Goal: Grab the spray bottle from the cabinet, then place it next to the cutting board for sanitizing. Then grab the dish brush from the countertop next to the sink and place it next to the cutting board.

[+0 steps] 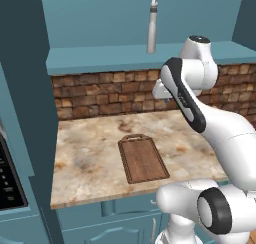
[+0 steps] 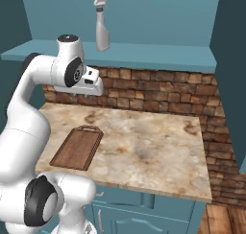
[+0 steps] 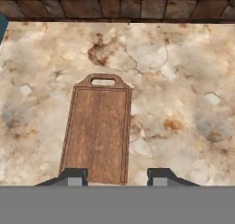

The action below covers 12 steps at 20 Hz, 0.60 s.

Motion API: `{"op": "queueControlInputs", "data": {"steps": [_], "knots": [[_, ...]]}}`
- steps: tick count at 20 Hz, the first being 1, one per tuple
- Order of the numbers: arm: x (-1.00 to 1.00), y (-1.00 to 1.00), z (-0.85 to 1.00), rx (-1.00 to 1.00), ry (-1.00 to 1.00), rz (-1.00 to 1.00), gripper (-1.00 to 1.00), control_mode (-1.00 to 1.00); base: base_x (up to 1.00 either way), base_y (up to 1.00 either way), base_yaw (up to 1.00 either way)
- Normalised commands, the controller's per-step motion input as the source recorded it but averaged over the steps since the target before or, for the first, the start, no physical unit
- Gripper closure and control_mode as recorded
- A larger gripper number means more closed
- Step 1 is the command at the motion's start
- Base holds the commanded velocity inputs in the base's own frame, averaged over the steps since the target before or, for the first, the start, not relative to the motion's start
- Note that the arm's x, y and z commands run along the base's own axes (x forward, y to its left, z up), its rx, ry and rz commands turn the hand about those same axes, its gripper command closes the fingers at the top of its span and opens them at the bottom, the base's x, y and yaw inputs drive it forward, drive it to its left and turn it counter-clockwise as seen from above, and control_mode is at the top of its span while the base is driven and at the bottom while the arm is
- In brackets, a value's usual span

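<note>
The spray bottle [image 1: 152, 27] [image 2: 101, 26] stands upright on the teal shelf [image 1: 110, 58] of the open cabinet, pale grey with its trigger nozzle on top. Below it, the dark brown cutting board [image 1: 143, 159] [image 2: 77, 148] [image 3: 97, 132] lies flat on the marbled counter, loop handle toward the brick wall. My gripper [image 3: 117, 177] hangs above the board's near end, pointing down, open with nothing between its fingers. It is well below the shelf and apart from the bottle. The dish brush and the sink are out of view.
A brick backsplash [image 2: 158, 91] runs behind the marbled counter [image 2: 153, 151]. Teal cabinet sides [image 1: 25, 88] [image 2: 233, 84] flank the shelf. A dark appliance [image 1: 9, 180] sits at the left edge. Arched lower cabinets [image 2: 144, 214] are beneath, with wooden floor [image 2: 226, 218] to the right.
</note>
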Motion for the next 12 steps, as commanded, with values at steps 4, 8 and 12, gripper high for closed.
{"op": "queueControlInputs", "data": {"steps": [4,8,12], "knots": [[-0.46,0.0,0.0,0.0,-0.05,0.0,-1.0,-1.0,0.0,0.0,0.0],[-0.95,0.03,0.14,-0.01,-0.38,0.0,-1.0,-1.0,0.0,0.0,0.0],[-0.92,0.0,0.71,0.0,-0.52,0.0,-1.0,-1.0,0.0,0.0,0.0]]}}
